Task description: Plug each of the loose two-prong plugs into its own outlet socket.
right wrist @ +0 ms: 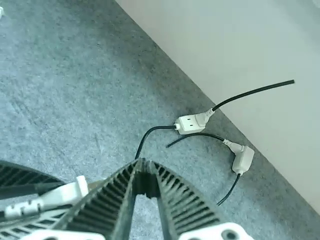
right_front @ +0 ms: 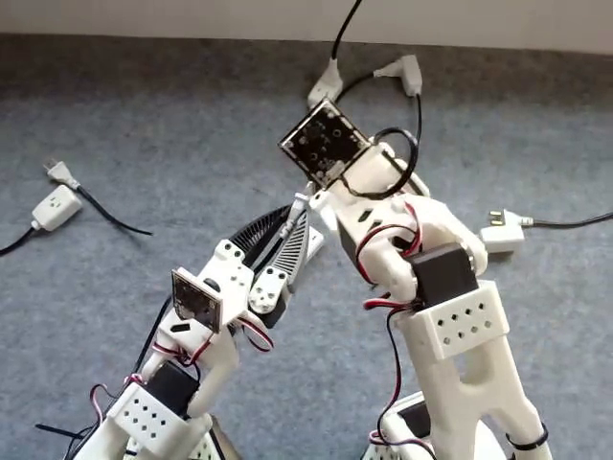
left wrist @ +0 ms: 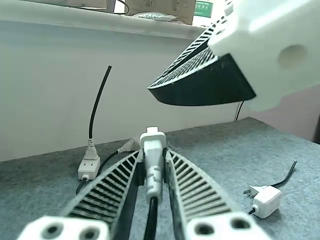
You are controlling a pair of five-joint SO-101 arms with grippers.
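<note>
Left gripper: nearest item; fingers pinched on the flanks of a white plug body, black cord trailed back between them.
Held plug: raised off the table, nose pointed away from the wrist; prongs not made out.
Right gripper: just above and beside the held plug; fingers pressed together at the tips; whether anything is caught between them cannot be told.
Table: grey, felt-like surface, judged to offer fair grip to items pushed across it.
Pronged plug: laid loose to the right of the arms, prongs exposed, black cord led off to the edge.
Near socket: white block at the left, well apart from the arms; small plug just beside it, not inserted.
Far socket: near the wall, two slots visible and unoccupied.
Angled plug: near the far socket, already inserted in a second white block with its own cord.
Handling: plugs judged light, rigid and smooth, so liable to twist in a light pinch; cords judged springy enough to drag a plug off line; prongs judged bendable.
Hold point: body flanks behind the prongs are recommended, with prongs left free; sockets are likely to need bracing against sliding.
</note>
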